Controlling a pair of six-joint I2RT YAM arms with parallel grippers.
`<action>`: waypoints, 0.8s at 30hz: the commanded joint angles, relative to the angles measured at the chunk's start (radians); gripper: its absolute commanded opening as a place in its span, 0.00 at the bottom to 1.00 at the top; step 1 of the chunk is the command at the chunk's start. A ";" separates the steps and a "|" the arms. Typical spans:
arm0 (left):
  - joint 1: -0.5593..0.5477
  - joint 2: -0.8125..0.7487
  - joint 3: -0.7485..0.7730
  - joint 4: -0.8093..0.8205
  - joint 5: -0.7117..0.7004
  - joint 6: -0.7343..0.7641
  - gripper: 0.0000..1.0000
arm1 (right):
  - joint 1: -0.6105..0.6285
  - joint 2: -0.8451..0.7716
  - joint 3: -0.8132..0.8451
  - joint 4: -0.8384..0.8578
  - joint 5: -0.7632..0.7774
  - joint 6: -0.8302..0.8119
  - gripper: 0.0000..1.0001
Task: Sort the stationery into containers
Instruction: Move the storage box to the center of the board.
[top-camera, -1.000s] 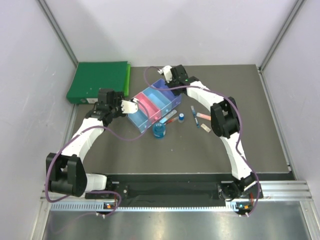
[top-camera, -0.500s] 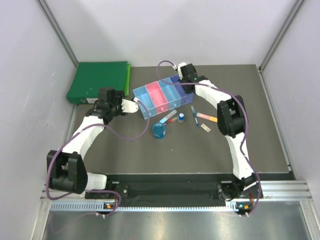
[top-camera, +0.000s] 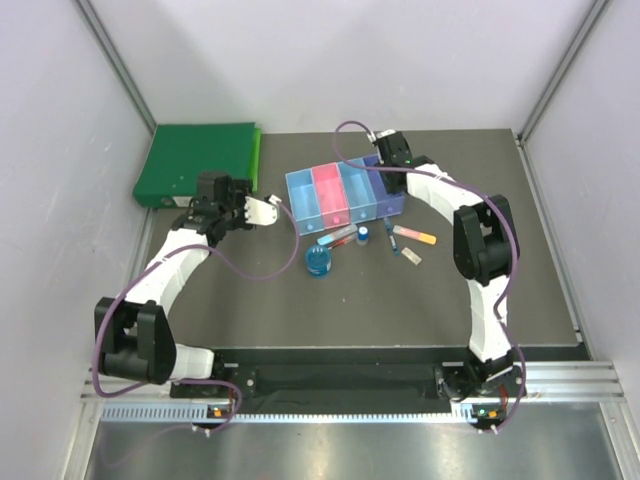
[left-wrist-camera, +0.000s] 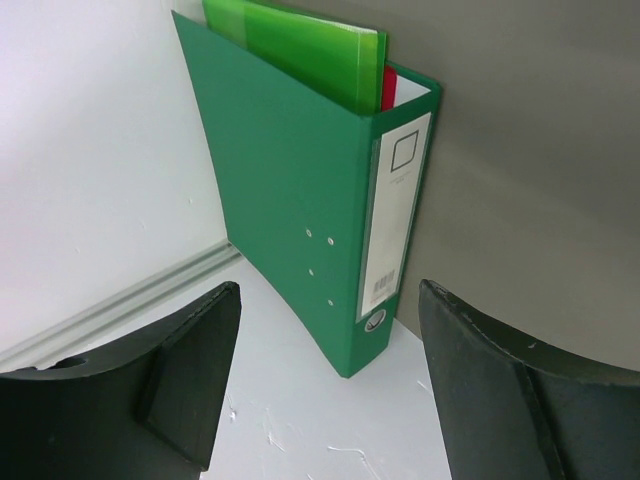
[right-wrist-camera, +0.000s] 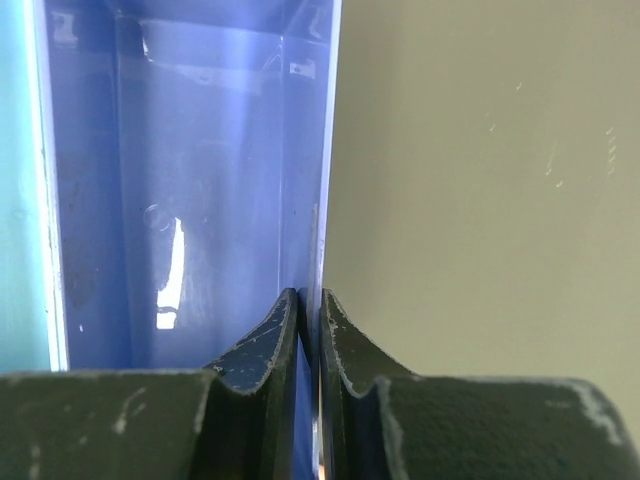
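Since a second ago the row of bins (top-camera: 345, 197) has swung from a diagonal to lie almost square across the table (top-camera: 400, 300), and the right arm has swept toward its own side with it; the left arm has barely shifted. Right gripper (right-wrist-camera: 308, 310): fingers pinched nearly shut on the thin outer wall of the purple bin (right-wrist-camera: 200, 200), one finger inside, one outside. Left gripper (top-camera: 265, 211): fingers (left-wrist-camera: 190, 370) spread wide, nothing between them, hovering just off the light-blue end of the row, its camera looking at the green binder (top-camera: 197, 160). Row sits mid-table toward the far side, openings up, all four bins look empty. Long axis runs left to right, purple end on the robot's right and a touch farther back. Judgement: very light, thin translucent plastic, stiff enough to drag as one piece but walls likely flex; smooth, so it slides and pivots easily under a grip at one end. The rim pinch on the end wall seems a sound hold; steadying the opposite end would curb swinging. Pens (top-camera: 338, 237), blue reel (top-camera: 318, 262), small bottle (top-camera: 364, 236) and pale block (top-camera: 412, 256) lie loose just in front, unsorted.
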 joint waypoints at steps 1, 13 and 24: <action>0.006 0.007 0.045 0.033 0.050 0.024 0.77 | 0.004 -0.042 -0.034 -0.029 0.038 0.015 0.00; 0.006 0.013 0.046 0.036 0.050 0.023 0.77 | 0.012 0.026 0.114 -0.011 0.087 -0.035 0.00; 0.006 0.026 0.048 0.047 0.037 0.024 0.77 | 0.005 0.179 0.266 -0.011 0.038 -0.040 0.00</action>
